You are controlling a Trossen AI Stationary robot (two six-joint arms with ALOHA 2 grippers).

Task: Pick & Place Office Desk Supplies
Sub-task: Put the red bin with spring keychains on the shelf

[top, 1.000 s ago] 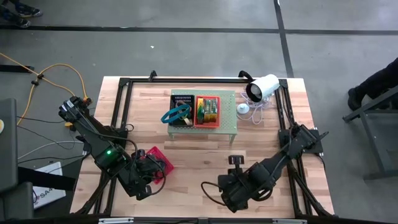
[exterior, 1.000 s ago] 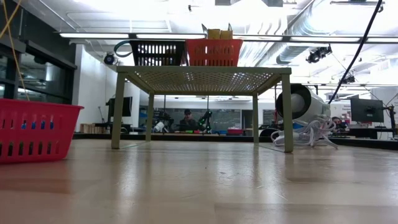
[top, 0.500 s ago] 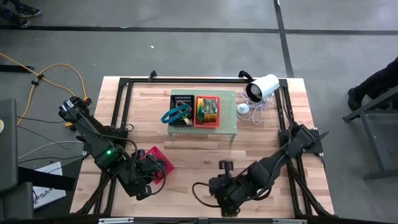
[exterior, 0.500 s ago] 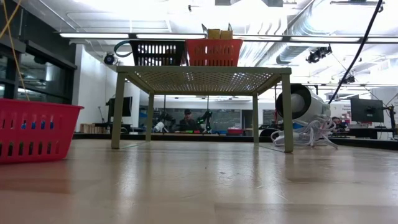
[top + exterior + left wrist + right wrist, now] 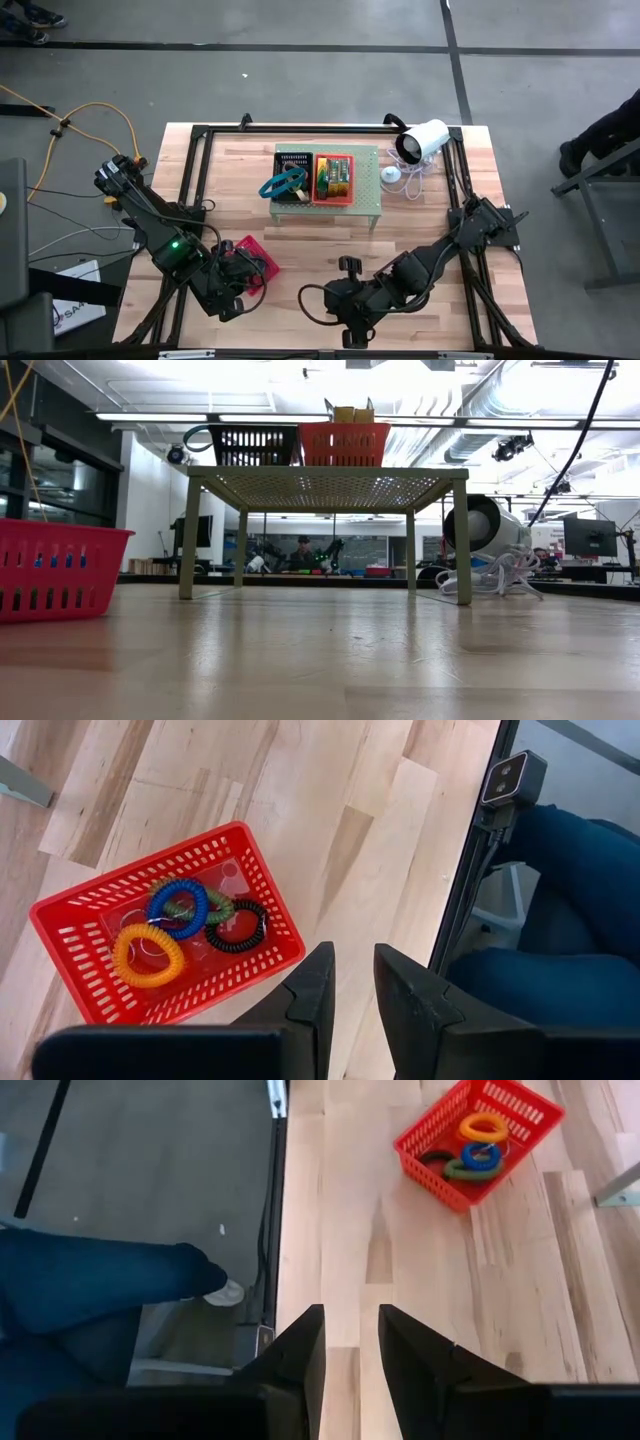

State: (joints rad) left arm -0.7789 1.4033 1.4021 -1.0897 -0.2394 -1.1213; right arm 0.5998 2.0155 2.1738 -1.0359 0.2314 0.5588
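Note:
A red basket (image 5: pixel 165 935) stands on the table's near left and holds an orange coil ring (image 5: pixel 148 954), a blue one (image 5: pixel 178 907), a green one (image 5: pixel 208 910) and a black one (image 5: pixel 237 925). My left gripper (image 5: pixel 353 955) hovers beside the basket (image 5: pixel 258 258), toward the table's near edge, open by a narrow gap with nothing between its fingers. My right gripper (image 5: pixel 351 1312) hangs over the near middle of the table (image 5: pixel 350 335), also narrowly open and holding nothing. It faces the basket (image 5: pixel 478 1140) from a distance.
A pale green perforated stand (image 5: pixel 327 205) at the far middle carries a black tray (image 5: pixel 290 160) with blue-green loops and a red tray (image 5: pixel 335 178) with small packs. A white camera (image 5: pixel 422 140) with its cable lies far right. A person's legs (image 5: pixel 90 1285) are beyond the near edge.
My right gripper has gone toward the table's left edge along the near side and has tipped upward somewhat. Its finger gap is unchanged.

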